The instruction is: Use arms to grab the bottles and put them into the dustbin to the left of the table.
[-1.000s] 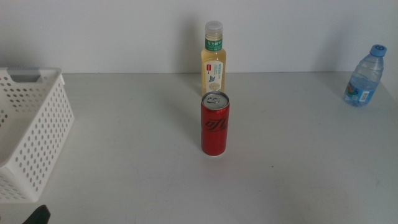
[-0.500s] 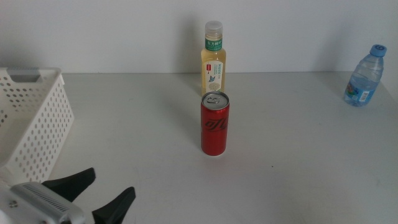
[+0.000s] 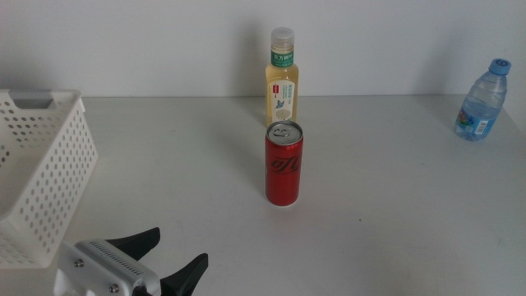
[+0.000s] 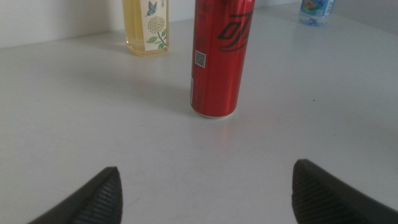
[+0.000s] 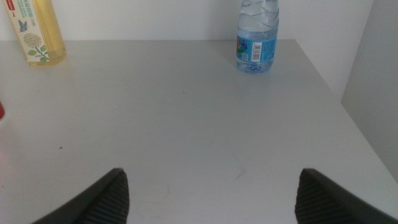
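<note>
No container is binned yet. The slim red aluminium can, yellow plastic tea bottle and clear plastic water bottle stand on the light-grey worktop. The white perforated plastic dustbin holds nothing visible. The left gripper, jaws apart, faces the can; the right gripper, jaws apart, waits.

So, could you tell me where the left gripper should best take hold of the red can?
Probably mid-body: the red can stands upright, slim and straight-walled. The open left gripper faces it from the near side, so a level approach there should let its jaws close across the can's round sides.
</note>
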Available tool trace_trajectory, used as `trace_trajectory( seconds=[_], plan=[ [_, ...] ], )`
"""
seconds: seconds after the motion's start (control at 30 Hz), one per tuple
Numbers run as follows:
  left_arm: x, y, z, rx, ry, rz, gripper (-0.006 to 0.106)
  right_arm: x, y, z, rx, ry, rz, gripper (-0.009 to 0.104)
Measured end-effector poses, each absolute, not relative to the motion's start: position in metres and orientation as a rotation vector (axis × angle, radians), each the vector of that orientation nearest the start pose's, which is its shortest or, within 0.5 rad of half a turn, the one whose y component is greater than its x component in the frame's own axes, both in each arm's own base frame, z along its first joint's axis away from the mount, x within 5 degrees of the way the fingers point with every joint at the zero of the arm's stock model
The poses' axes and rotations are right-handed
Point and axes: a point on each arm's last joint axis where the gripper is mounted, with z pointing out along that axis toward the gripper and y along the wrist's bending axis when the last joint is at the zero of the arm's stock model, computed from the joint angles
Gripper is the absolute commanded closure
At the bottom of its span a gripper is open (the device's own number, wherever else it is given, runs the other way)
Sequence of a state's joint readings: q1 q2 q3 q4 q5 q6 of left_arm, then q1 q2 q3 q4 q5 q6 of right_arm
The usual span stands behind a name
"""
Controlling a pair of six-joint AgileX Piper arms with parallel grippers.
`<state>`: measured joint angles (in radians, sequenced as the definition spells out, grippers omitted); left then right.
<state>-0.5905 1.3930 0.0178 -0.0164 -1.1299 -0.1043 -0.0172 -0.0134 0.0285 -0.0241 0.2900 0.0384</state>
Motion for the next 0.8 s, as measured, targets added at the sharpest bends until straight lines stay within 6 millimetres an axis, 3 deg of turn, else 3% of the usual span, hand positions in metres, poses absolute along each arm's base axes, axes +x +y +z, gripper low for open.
trace_trajectory(
  seconds=[0.47, 0.8],
  plan=[
    [0.139, -0.088, 0.147, 0.386, 1.779, -0.469, 0.007, 0.054, -0.002, 0.178, 0.034, 1.788, -0.007, 0.02],
    [0.193, -0.124, 0.15, 0.367, 1.731, -0.485, 0.007, 0.054, -0.002, 0.178, 0.034, 1.788, -0.007, 0.02]
  ],
)
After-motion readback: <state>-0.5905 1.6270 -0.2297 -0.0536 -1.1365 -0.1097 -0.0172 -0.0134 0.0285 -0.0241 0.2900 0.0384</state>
